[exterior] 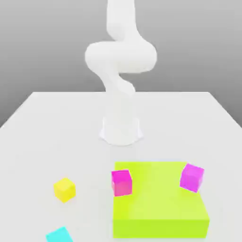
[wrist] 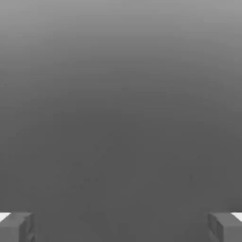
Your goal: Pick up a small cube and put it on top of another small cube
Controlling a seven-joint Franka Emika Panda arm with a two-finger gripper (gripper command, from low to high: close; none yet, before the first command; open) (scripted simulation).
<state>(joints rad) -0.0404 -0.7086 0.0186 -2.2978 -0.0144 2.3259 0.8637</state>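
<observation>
The empty pincer [wrist: 121, 227] stands wide, its bearing to the cyan cube [exterior: 59, 235] unclear; in the exterior view that cube lies on the surface [exterior: 28, 156] at seven o'clock from the arm's base [exterior: 121, 132], the yellow cube [exterior: 64, 190] at its twelve.

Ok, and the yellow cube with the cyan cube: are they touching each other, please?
Apart. The exterior view shows bare table between the yellow cube and the cyan cube.
</observation>
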